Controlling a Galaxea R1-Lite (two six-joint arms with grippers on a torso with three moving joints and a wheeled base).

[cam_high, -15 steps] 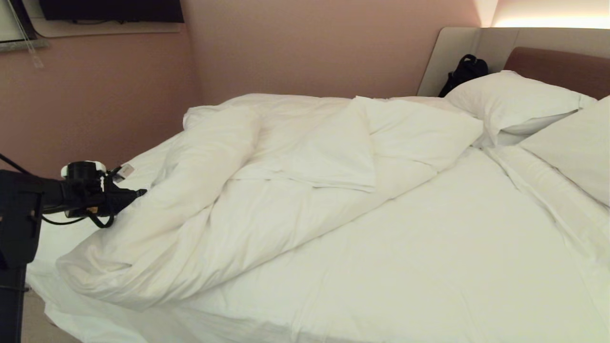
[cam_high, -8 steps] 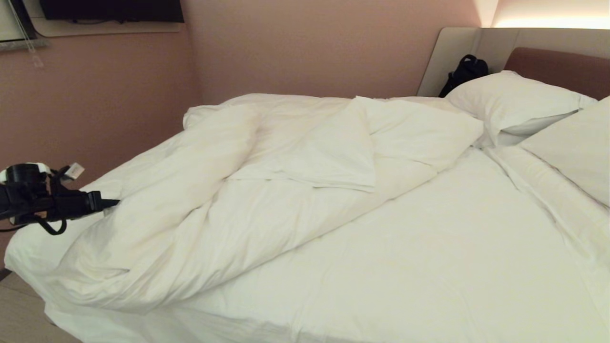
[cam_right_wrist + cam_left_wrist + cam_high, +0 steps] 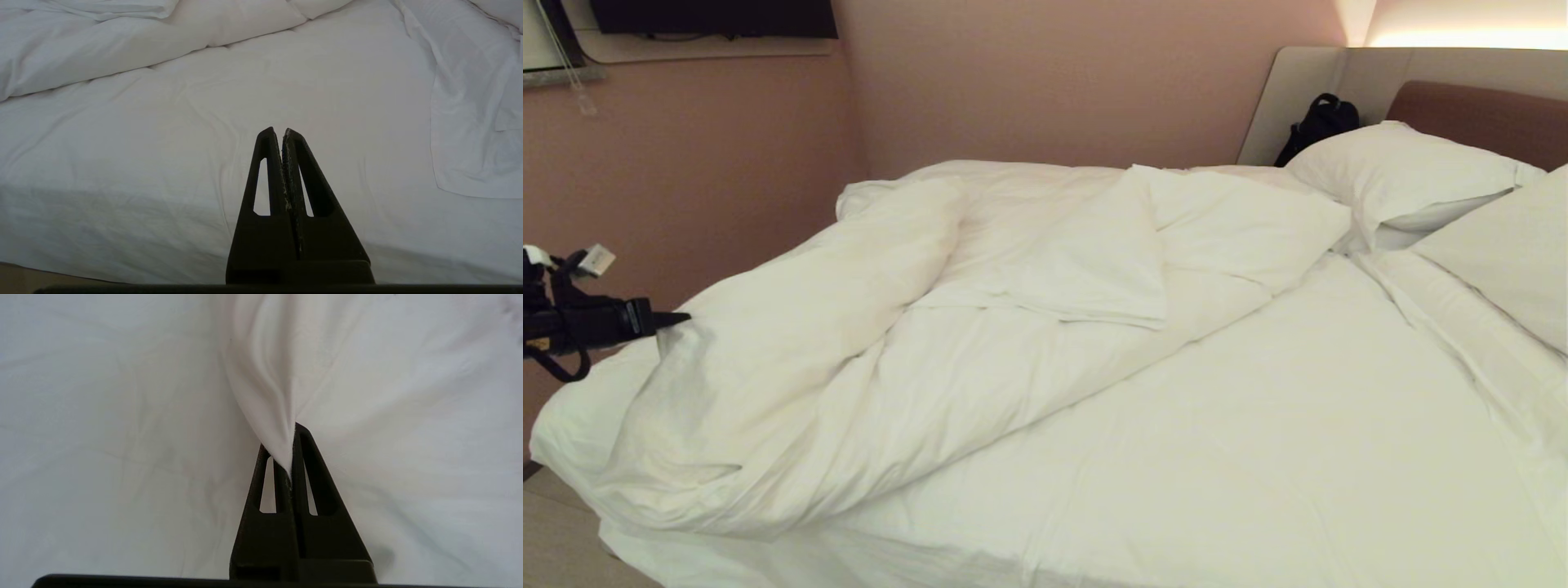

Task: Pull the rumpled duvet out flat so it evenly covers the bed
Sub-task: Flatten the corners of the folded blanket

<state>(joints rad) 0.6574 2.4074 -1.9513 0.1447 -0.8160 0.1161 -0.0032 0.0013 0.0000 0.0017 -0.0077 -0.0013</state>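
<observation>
The puffy white duvet (image 3: 866,343) lies rumpled and folded over on the left half of the bed (image 3: 1258,457), leaving the mattress sheet bare on the right half. My left gripper (image 3: 674,318) is at the far left edge of the head view, shut on a pinched fold of the duvet (image 3: 269,396), which stretches taut away from the black fingers (image 3: 310,469). The left gripper (image 3: 291,457) holds this fold raised above the bedding. My right gripper (image 3: 282,134) is shut on nothing and hangs parked over the bare sheet near the bed's near edge.
Two white pillows (image 3: 1405,175) lie at the headboard (image 3: 1478,114) on the right, with a black bag (image 3: 1319,122) behind them. A pink wall (image 3: 686,180) runs close along the bed's left and far sides. A strip of floor (image 3: 564,539) shows at bottom left.
My left gripper has moved left and slightly up, dragging the duvet's left part with it, so the duvet now spreads further toward the bed's left corner. The right arm is still.
</observation>
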